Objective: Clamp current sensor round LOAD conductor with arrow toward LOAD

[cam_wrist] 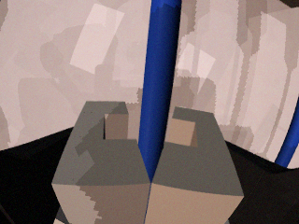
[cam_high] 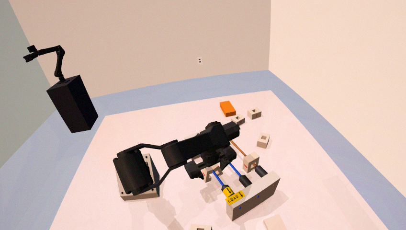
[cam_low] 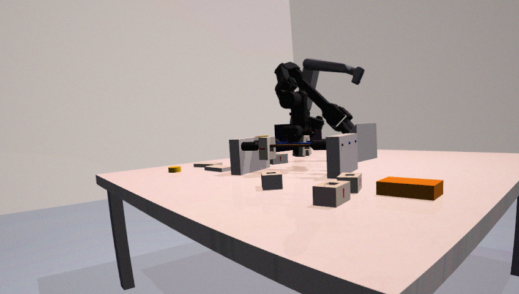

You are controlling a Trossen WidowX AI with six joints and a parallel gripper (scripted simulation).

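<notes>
The beige split-core sensor (cam_high: 207,176) (cam_wrist: 105,161) hangs above the table around the blue LOAD conductor (cam_high: 218,178) (cam_wrist: 161,65). Its halves meet at the edge nearest the wrist camera, and their far ends stand apart with the conductor running between them. My gripper (cam_high: 211,168) (cam_wrist: 148,137) is shut on the sensor, with a black finger on each side. A red mark shows on the sensor in the top view, but which way it points is too small to tell. The yellow LOAD marker (cam_high: 235,197) is at the conductor's near end.
A grey end panel (cam_high: 256,193) (cam_low: 235,160) holds the wires. A second blue wire (cam_high: 235,169) (cam_wrist: 291,133) runs alongside. Another sensor-like block (cam_high: 246,166) (cam_low: 263,149) sits around the copper wire. Several hollow blocks and an orange block (cam_high: 227,108) (cam_low: 409,185) lie on the table.
</notes>
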